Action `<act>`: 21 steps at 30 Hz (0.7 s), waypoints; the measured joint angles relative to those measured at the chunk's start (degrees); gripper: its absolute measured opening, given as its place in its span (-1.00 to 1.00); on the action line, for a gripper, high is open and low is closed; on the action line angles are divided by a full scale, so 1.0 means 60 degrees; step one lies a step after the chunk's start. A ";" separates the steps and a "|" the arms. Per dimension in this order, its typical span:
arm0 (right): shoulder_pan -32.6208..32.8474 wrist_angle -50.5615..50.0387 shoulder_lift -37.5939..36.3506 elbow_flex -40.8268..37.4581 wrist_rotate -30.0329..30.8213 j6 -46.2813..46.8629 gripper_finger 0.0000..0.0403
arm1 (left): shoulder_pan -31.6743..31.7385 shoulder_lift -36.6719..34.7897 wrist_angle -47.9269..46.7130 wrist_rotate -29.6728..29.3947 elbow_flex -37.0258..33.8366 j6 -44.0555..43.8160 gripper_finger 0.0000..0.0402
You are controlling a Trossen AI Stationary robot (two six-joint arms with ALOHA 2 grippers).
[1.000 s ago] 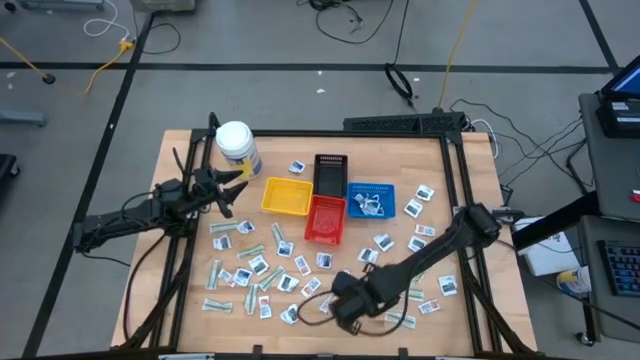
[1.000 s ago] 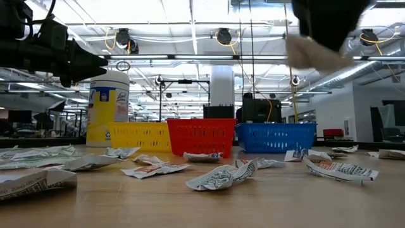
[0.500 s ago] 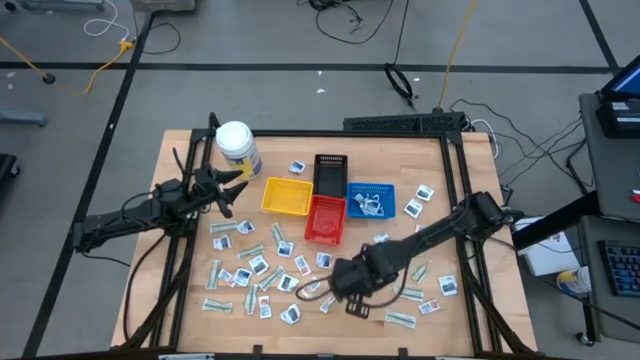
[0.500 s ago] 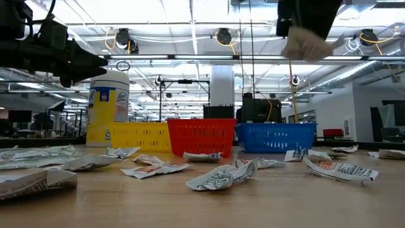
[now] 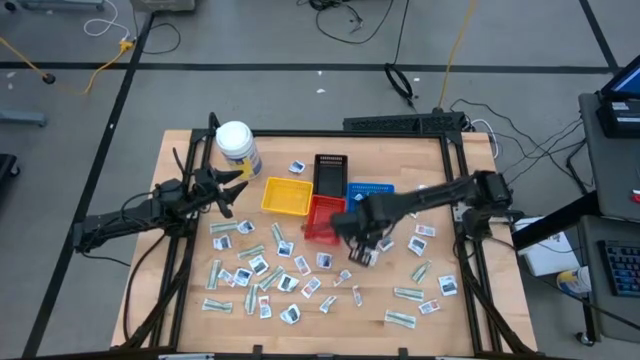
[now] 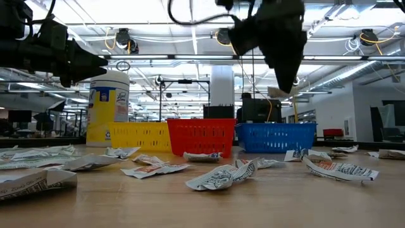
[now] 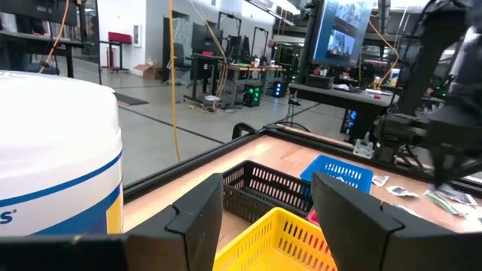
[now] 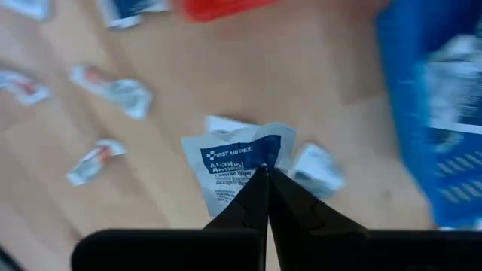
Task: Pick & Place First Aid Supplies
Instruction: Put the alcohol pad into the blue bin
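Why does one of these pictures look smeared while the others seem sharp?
Right wrist view: the blue tray and table streak with motion blur, while the packet pinched in the right gripper stays readable. Low view: bright ceiling lights leave the arms as dark silhouettes. High view: even light, sharp.

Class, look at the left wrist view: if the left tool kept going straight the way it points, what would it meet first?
Probably none of the trays: it would pass over the yellow tray, seen between the left tool's open fingers; the black tray lies just beyond. Depth is uncertain from this view.
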 joint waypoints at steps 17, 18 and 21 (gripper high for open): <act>-0.3980 -0.0147 -0.0441 -0.0355 0.0037 -0.1408 -1.00 | 0.0002 -0.0002 0.0000 0.0000 0.0000 0.0002 0.04; -0.4123 -0.0139 -0.0441 -0.0355 0.0039 -0.1408 -1.00 | 0.0001 -0.0002 0.0000 0.0002 -0.0002 0.0002 0.04; -0.4411 -0.0146 -0.0441 -0.0355 0.0058 -0.1407 -1.00 | 0.0002 0.0000 0.0000 0.0003 -0.0003 0.0002 0.04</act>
